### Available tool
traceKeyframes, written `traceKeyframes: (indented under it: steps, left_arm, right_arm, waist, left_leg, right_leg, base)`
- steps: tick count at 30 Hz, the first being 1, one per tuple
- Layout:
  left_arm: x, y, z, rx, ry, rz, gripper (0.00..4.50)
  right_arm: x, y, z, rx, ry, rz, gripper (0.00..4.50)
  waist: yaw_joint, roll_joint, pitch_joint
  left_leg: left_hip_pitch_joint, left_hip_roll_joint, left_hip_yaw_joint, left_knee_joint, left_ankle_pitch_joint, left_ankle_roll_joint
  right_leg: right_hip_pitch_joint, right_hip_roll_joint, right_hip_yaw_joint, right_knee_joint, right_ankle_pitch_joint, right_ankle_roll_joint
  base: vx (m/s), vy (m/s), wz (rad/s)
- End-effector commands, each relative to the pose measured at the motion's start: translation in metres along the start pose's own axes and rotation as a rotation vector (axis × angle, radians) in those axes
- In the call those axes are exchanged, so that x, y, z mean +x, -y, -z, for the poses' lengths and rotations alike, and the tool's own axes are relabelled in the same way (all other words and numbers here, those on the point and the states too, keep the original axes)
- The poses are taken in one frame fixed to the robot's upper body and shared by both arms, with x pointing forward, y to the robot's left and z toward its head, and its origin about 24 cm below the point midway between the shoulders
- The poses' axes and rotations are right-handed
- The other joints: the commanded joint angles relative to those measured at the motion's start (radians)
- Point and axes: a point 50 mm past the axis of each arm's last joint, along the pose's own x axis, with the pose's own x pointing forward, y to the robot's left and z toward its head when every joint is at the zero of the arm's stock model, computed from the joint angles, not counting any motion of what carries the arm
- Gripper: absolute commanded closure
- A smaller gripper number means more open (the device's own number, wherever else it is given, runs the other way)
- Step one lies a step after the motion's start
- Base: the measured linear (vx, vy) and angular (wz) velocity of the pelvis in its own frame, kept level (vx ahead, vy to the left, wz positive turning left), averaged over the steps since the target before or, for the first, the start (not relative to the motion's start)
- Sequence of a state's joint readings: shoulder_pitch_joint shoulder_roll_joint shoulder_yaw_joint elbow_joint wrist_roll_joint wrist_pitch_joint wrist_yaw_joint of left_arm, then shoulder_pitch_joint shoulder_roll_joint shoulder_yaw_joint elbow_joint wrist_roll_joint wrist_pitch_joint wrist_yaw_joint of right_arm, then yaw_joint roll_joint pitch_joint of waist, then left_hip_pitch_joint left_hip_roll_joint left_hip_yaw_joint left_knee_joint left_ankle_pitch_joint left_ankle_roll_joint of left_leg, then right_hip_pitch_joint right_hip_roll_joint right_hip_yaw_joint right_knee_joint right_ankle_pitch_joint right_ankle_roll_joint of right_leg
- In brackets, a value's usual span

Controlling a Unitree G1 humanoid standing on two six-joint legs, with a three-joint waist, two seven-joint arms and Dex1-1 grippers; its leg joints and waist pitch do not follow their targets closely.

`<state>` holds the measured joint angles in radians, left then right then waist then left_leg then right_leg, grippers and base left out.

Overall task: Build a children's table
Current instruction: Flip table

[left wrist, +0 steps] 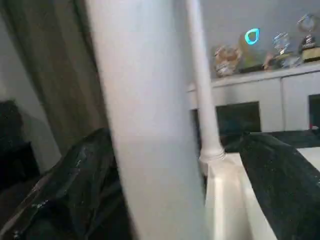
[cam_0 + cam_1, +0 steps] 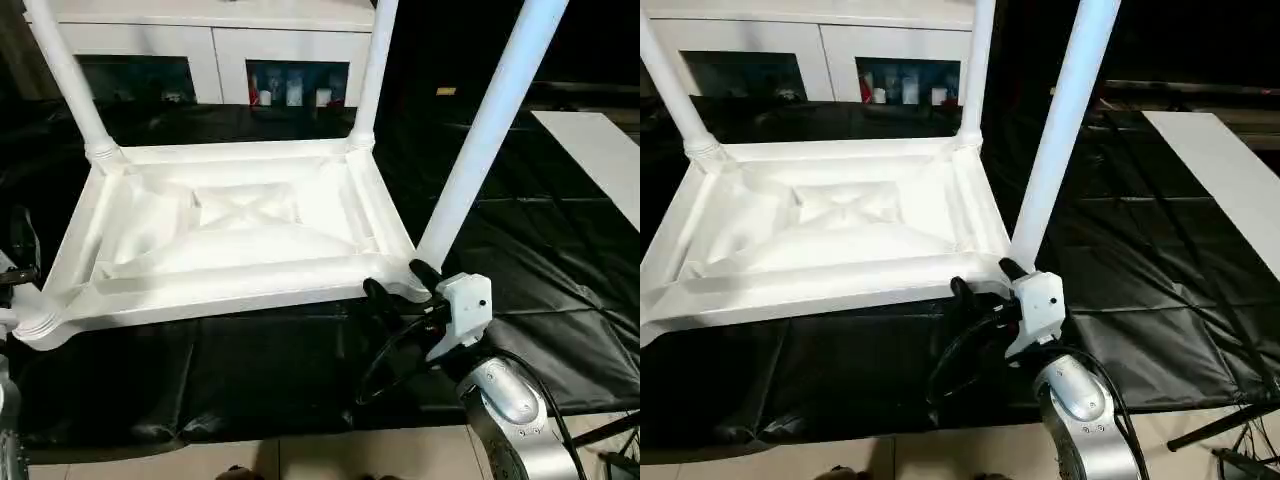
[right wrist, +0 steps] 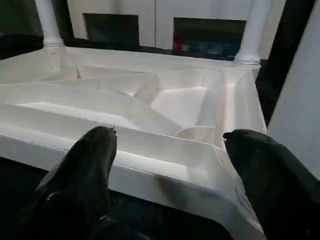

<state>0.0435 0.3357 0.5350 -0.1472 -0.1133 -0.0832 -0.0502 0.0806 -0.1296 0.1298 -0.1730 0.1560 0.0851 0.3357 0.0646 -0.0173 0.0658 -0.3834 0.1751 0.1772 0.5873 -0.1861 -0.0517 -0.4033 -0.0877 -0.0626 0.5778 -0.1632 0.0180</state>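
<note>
— Where is the right gripper [image 2: 400, 282]?

— At the near right corner of the tabletop [image 2: 235, 225]. Its two black fingers [image 3: 85, 170] are spread apart, with the corner rim between them. They clasp nothing, and I cannot tell if either one touches the plastic.

— And the left gripper [image 2: 14, 272]?

— It sits at the left edge, just beside the near left corner. Its fingers are spread wide. A thick white tube [image 1: 145, 125] stands very close in front of its wrist camera.

— How does the table lie?

— Upside down on a black cover [image 2: 250, 380], ribbed underside up. The near right leg [image 2: 485, 135] stands in its corner socket, right behind the open gripper. The far right leg [image 2: 372, 70] and the far left leg [image 2: 70, 80] stand upright in their sockets too.

— What lies beyond?

— A white cabinet [image 2: 230, 45] with dark glass doors stands on the far side. A flat white board [image 2: 595, 155] lies to the right on the black cover, well apart from the table.
</note>
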Motion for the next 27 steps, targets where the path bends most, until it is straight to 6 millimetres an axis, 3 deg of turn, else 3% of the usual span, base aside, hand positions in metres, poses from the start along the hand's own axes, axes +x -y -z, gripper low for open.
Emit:
traceKeyframes:
  steps: [1,7,9,10,12,16,18,20,23,27]
  left_arm:
    - [0.003,-0.003,0.004,-0.013,-0.035,-0.012,0.44]
    - [0.009,0.003,0.003,-0.054,-0.039,0.041,0.85]
    - [0.012,0.003,0.001,-0.061,-0.036,0.043,1.15]
    - [0.012,0.003,0.001,-0.061,-0.036,0.043,1.15]
    - [0.013,0.004,0.000,-0.062,-0.035,0.043,1.23]
    - [0.015,0.007,-0.001,-0.074,-0.034,0.066,1.66]
    - [0.015,0.008,-0.001,-0.075,-0.036,0.071,1.66]
    - [0.015,0.008,-0.001,-0.079,-0.040,0.069,2.02]
    - [0.014,0.009,0.001,-0.097,-0.066,0.071,2.06]
    - [0.014,0.009,0.002,-0.120,-0.081,0.070,2.46]
  right_arm:
    - [0.001,0.002,0.002,-0.005,-0.014,0.003,0.59]
    - [0.007,-0.001,0.001,0.010,-0.018,-0.047,0.59]
    - [0.002,-0.014,0.001,0.097,-0.049,-0.212,0.59]
    - [0.002,-0.014,0.001,0.097,-0.049,-0.212,0.59]
    - [-0.004,-0.025,-0.003,0.147,-0.080,-0.378,0.59]
    - [-0.012,-0.037,-0.007,0.147,-0.145,-0.619,0.59]
    - [-0.011,-0.036,-0.007,0.138,-0.156,-0.633,0.59]
    - [-0.010,-0.034,-0.007,0.122,-0.160,-0.629,0.59]
    - [-0.007,-0.029,-0.004,0.090,-0.181,-0.614,0.59]
    - [-0.008,-0.028,-0.003,0.087,-0.194,-0.613,0.59]
  waist:
    - [0.004,0.027,-0.052]
    - [0.004,0.023,-0.056]
    - [0.007,0.025,-0.058]
    - [0.007,0.025,-0.058]
    - [0.012,0.030,-0.064]
    - [0.025,0.025,-0.064]
    - [0.027,0.022,-0.060]
    - [0.029,0.020,-0.061]
    - [0.030,0.017,-0.060]
    - [0.029,0.015,-0.056]
  left_leg:
    - [0.022,0.053,-0.029,-0.098,-0.428,-0.036]
    - [0.023,0.052,-0.029,-0.096,-0.421,-0.035]
    - [0.024,0.053,-0.030,-0.095,-0.414,-0.029]
    - [0.024,0.053,-0.030,-0.095,-0.414,-0.029]
    - [0.024,0.055,-0.031,-0.092,-0.395,-0.021]
    - [0.025,0.056,-0.031,-0.090,-0.387,-0.018]
    - [0.024,0.055,-0.029,-0.090,-0.403,-0.020]
    - [0.027,0.055,-0.031,-0.091,-0.421,-0.036]
    - [0.029,0.055,-0.032,-0.091,-0.439,-0.045]
    - [0.034,0.053,-0.036,-0.093,-0.494,-0.055]
  right_leg:
    - [0.025,-0.045,0.046,-0.060,-0.256,-0.140]
    - [0.025,-0.046,0.045,-0.060,-0.266,-0.142]
    - [0.030,-0.046,0.045,-0.058,-0.246,-0.144]
    - [0.030,-0.046,0.045,-0.058,-0.246,-0.144]
    - [0.034,-0.046,0.045,-0.054,-0.216,-0.145]
    - [0.036,-0.047,0.043,-0.054,-0.226,-0.143]
    - [0.031,-0.049,0.044,-0.058,-0.261,-0.140]
    - [0.029,-0.052,0.044,-0.061,-0.303,-0.135]
    - [0.027,-0.051,0.044,-0.064,-0.334,-0.126]
    - [0.024,-0.054,0.042,-0.074,-0.416,-0.105]
  base:
    - [0.000,0.000,0.00]
    - [0.000,0.000,0.00]
    - [0.000,0.000,0.00]
    - [0.000,0.000,0.00]
    - [0.000,0.000,0.00]
    - [0.000,0.000,0.00]
    - [0.000,0.000,0.00]
    - [0.000,0.000,0.00]
    - [0.000,0.000,0.00]
    - [0.000,0.000,0.00]
